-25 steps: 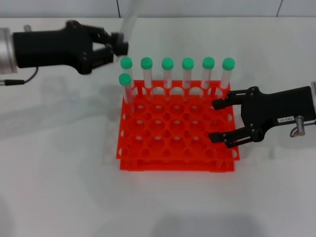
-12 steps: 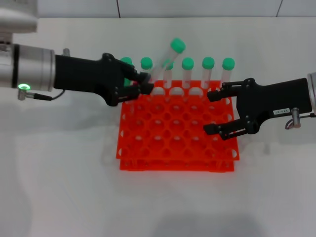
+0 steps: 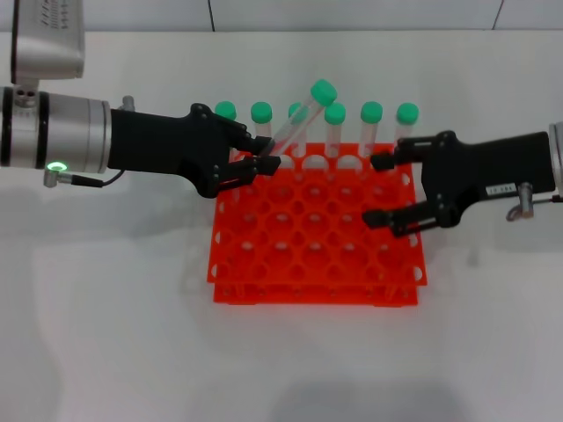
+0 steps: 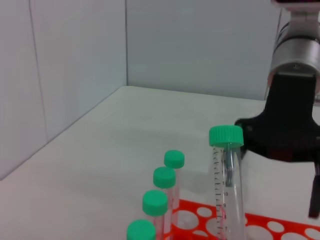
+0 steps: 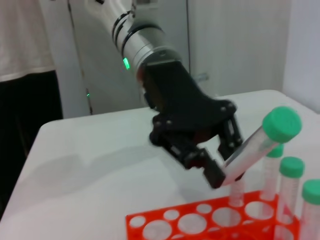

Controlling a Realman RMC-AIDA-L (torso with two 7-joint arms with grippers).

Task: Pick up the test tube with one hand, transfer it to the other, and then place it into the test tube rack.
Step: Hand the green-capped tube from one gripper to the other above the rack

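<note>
**What the views leave out**

In the head view the left pincer [image 3: 260, 163] covers the lower end of the held tube [image 3: 299, 119], and that tube crosses one of the back-row tubes [image 3: 297, 123], hiding most of its cap. The right pincer [image 3: 380, 189] overlaps the rack's [image 3: 312, 255] right edge, and both arms are cut off at the picture's sides.

In the left wrist view the tube's bottom runs off the edge, only a strip of rack shows, and the nearest cap [image 4: 141, 231] is cropped. The right pincer's fingers are largely out of frame there.

In the right wrist view the rack is cut off, and so is the nearest cap [image 5: 311, 192].
</note>
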